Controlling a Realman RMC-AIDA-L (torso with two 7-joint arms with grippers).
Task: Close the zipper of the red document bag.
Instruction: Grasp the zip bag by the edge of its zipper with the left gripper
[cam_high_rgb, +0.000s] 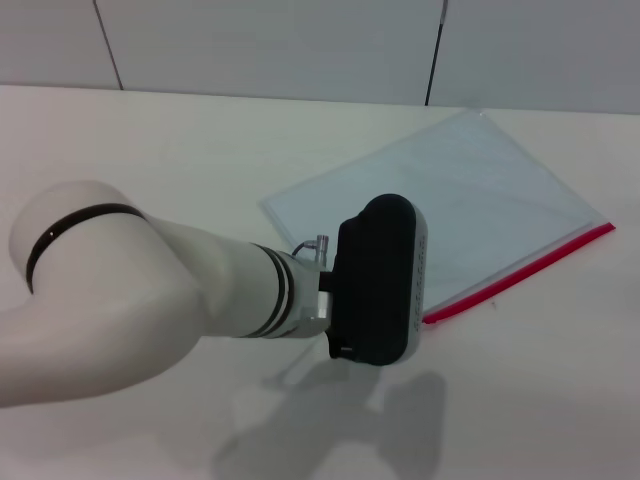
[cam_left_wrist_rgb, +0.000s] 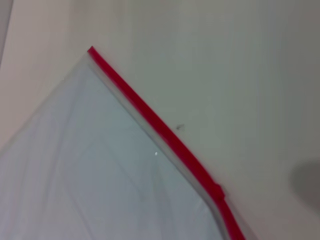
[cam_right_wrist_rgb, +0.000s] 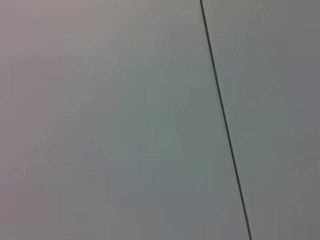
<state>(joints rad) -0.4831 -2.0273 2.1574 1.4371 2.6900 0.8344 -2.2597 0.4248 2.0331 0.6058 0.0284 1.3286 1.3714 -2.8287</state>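
Note:
The red document bag (cam_high_rgb: 455, 190) lies flat on the white table at the right, a translucent pale blue sleeve turned at an angle. The zipper (cam_high_rgb: 520, 272) is a thin red strip along the bag's near right edge. My left arm reaches in from the left, and its black gripper housing (cam_high_rgb: 380, 280) hovers over the bag's near corner, covering that end of the strip. The left wrist view looks down on the bag (cam_left_wrist_rgb: 95, 180) and its zipper (cam_left_wrist_rgb: 150, 117), with a small red bump (cam_left_wrist_rgb: 218, 190) on the strip. My right gripper is out of view.
The white table (cam_high_rgb: 200, 140) extends left and toward the front of the bag. A grey panelled wall (cam_high_rgb: 300, 40) stands behind the table's far edge. The right wrist view holds only a grey wall panel with a dark seam (cam_right_wrist_rgb: 222, 120).

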